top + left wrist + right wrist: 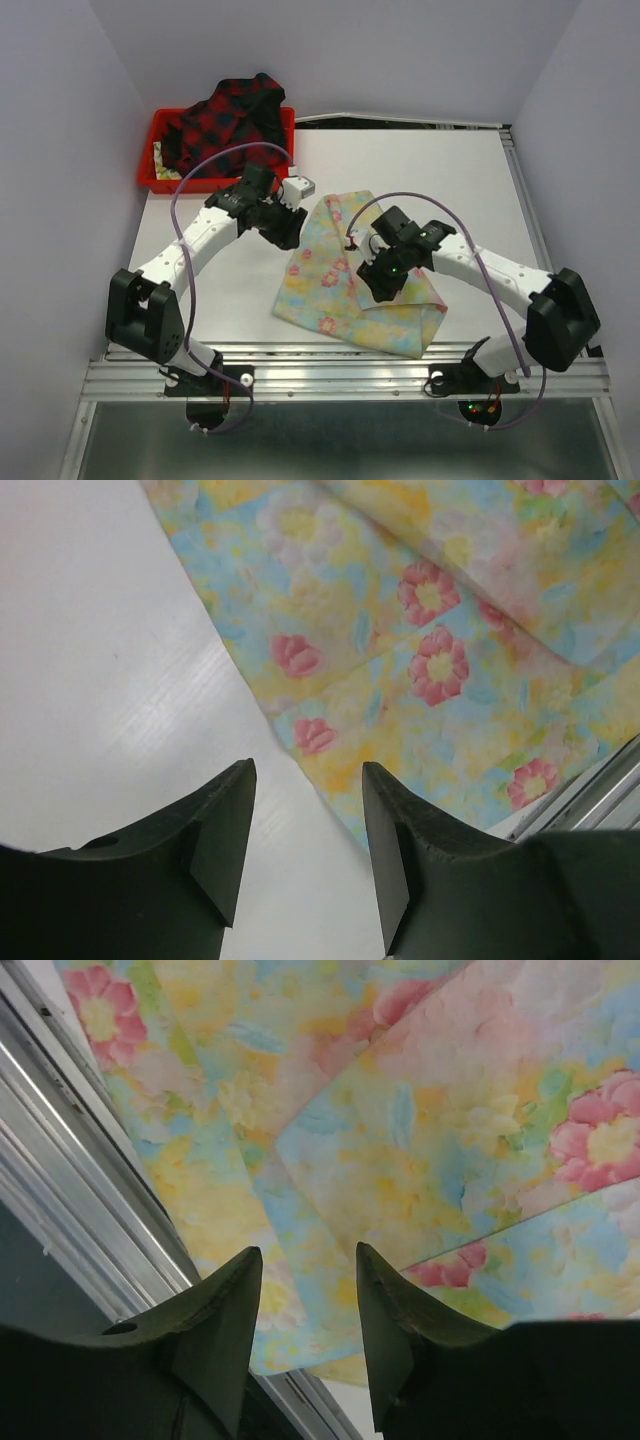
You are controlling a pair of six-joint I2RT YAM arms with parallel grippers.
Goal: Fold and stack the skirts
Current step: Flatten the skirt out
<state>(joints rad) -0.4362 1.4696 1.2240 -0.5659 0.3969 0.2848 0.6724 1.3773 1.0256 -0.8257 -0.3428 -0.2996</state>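
The floral skirt (350, 285) lies near the tabletop's (420, 170) front edge; the plaid skirt (225, 120) fills the tray (160, 180) at its far left corner. The left claw (308, 770), beside the floral skirt, and the right claw (308, 1250), above it, stand half open, empty.

**White table, two skirts and one tray**

The table (440, 180) is a plain white, matte slab, bordered along its near edge by a ribbed aluminium rail (340, 375). Near the middle, towards the front, a pastel yellow and light blue skirt (320, 285) with pink flowers lies flat on the white surface, folded so that layers overlap. Its near right corner reaches the front edge, just beside the rail. A red tray (150, 178) sits on the far left corner, well apart from the skirt, with bare white surface between them.
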